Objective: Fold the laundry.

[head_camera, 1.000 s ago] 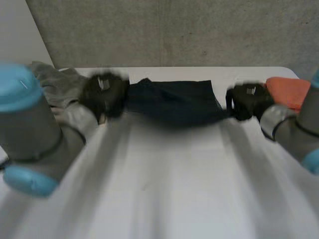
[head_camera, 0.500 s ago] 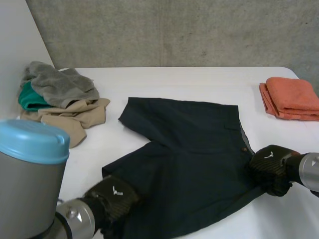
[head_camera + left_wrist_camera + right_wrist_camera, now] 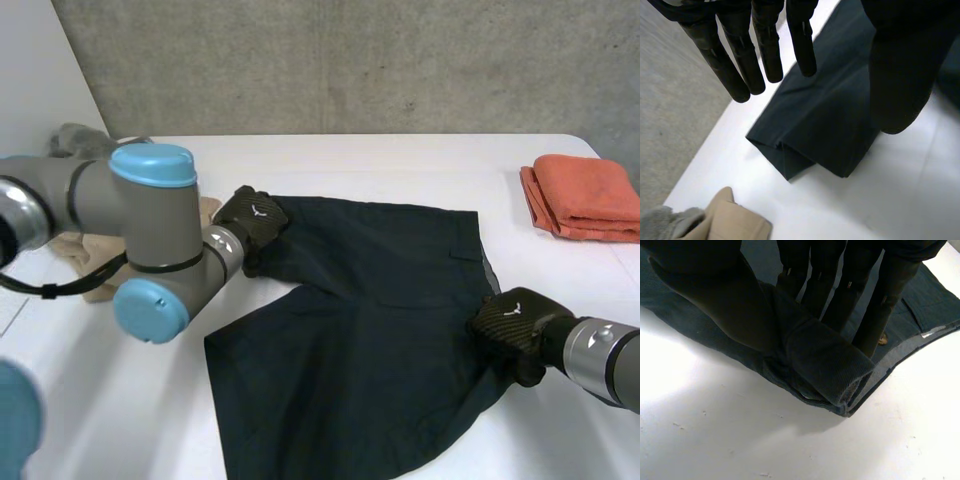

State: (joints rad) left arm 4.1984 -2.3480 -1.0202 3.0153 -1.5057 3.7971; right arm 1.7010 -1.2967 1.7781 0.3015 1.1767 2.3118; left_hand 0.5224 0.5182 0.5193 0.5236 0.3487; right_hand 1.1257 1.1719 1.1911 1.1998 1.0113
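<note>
The left arm [image 3: 135,215] was built of thick grey cylinders with round light-blue caps [image 3: 153,163] and ended in a silver wrist ring [image 3: 226,249]. The right arm [image 3: 605,358] showed a grey and silver cuff. The left robot hand [image 3: 252,222] and the right robot hand [image 3: 515,322] were black with a woven, faintly glossy shell, each with a small white mark on its back. The fingers [image 3: 767,50] were slim, round-tipped rods beside a broad thumb [image 3: 900,70]; the right ones carried small pale spots.
</note>
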